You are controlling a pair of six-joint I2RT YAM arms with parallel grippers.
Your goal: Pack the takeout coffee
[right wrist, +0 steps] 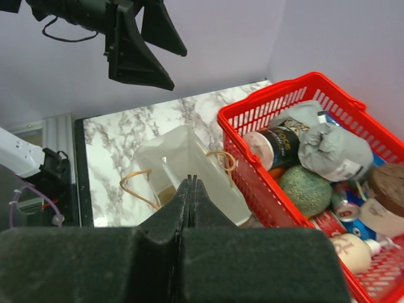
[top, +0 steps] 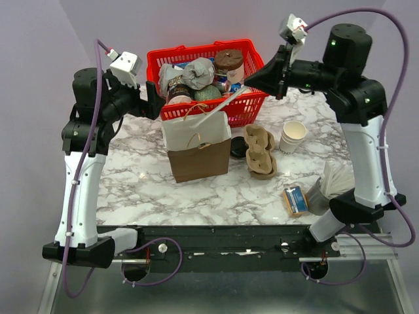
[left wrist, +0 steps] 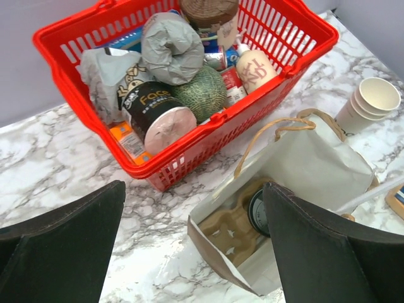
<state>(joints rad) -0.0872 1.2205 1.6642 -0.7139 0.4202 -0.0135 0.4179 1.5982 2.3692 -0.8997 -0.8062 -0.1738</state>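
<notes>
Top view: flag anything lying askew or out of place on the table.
A cardboard cup carrier sits crooked beside the paper bag, and a small blue-and-orange pack lies tilted at the near right. Nothing looks spilled.

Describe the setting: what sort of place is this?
Probably a lab bench staged as a takeout packing counter: marble-pattern table, red shopping basket full of groceries, brown paper bag holding a cup carrier, stacked paper cups.
</notes>
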